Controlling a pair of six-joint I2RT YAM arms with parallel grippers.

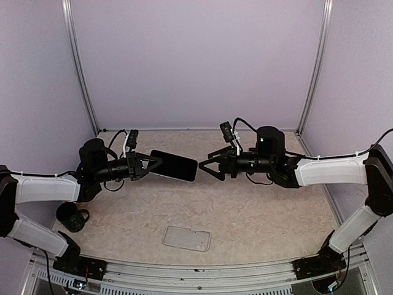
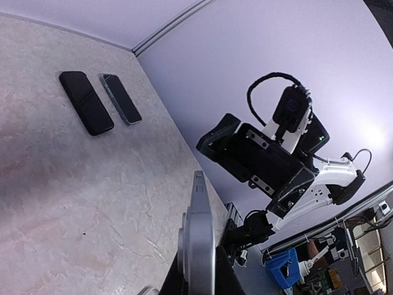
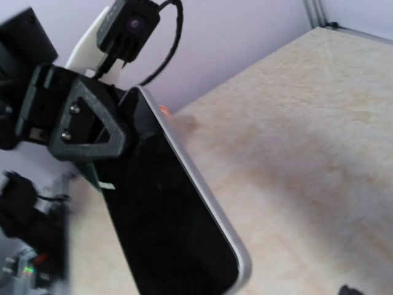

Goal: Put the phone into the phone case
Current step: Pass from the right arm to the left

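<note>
My left tool [image 1: 153,163] clamps one end of the phone [image 1: 175,166], held out ahead in mid-air; my right tool [image 1: 207,166] gapes wide just past its free end. The phone case [image 1: 186,238] lies on the bench [image 1: 264,215] below.

Soft, even light fills the enclosure, leaving only faint, diffuse shadows on the table [image 1: 264,215]. The overhead view is sharp, its frame posts [image 1: 78,67] bowing slightly at the edges. The right wrist view shows the phone [image 3: 166,215] blurred close to the lens; the left one has a bright patch on the wall [image 2: 368,132].
</note>
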